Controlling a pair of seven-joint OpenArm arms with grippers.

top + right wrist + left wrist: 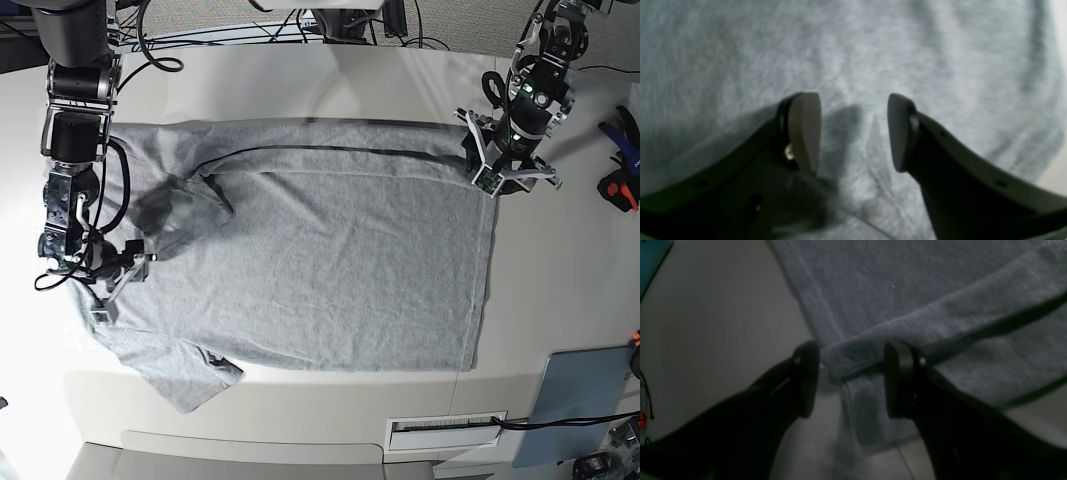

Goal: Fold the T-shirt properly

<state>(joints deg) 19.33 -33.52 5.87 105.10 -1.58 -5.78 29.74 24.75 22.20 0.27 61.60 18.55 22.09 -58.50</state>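
Fingers on both arms stand spread, pinching nothing. Largest first: the white table (560,290) carries the T-shirt (330,270), which lies flat with its plain grey side up and its long axis running across the base view, hem at that view's right, sleeves and shoulders at its left. 1 long edge is already turned in as a narrow band along the far side. The left gripper (850,378) hovers well above the folded corner where that band meets the hem, nothing between its jaws, so it looks nearer to a usable edge. The right gripper (853,133) hovers over the shoulder region beside the near sleeve (195,385). Small tools (618,165) lie well apart at the table's edge; nothing blocks either arm.
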